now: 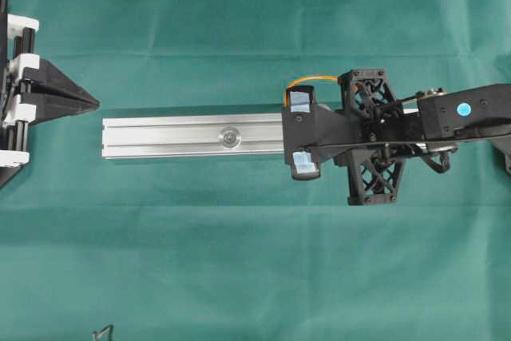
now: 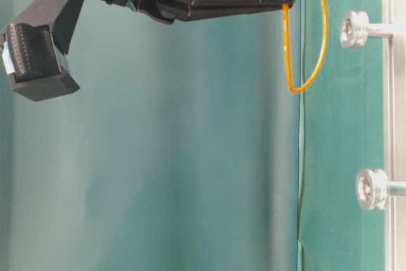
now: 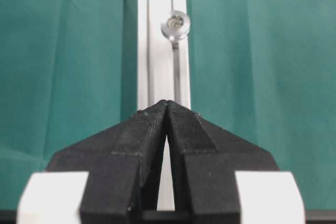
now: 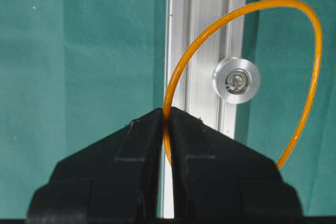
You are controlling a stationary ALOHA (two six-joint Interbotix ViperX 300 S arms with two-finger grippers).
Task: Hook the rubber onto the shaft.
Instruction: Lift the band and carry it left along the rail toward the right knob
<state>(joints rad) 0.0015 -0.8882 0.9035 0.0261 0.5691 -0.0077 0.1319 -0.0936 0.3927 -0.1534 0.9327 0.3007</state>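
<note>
Across the middle of the overhead view we saw a long silver aluminium rail (image 1: 192, 135) lying on the green-clothed bench (image 1: 239, 261), with one round silver grooved shaft (image 1: 230, 138) showing on it left of centre. In the right wrist view a second silver shaft (image 4: 236, 80) stood framed inside the thin orange rubber band loop (image 4: 310, 40), though we could not tell whether they touched. The right pincer (image 4: 166, 116) was clamped on that band at lower centre. The left pincer (image 3: 167, 107) sat closed, holding nothing, at the overhead view's left edge, well apart from the band.
</note>
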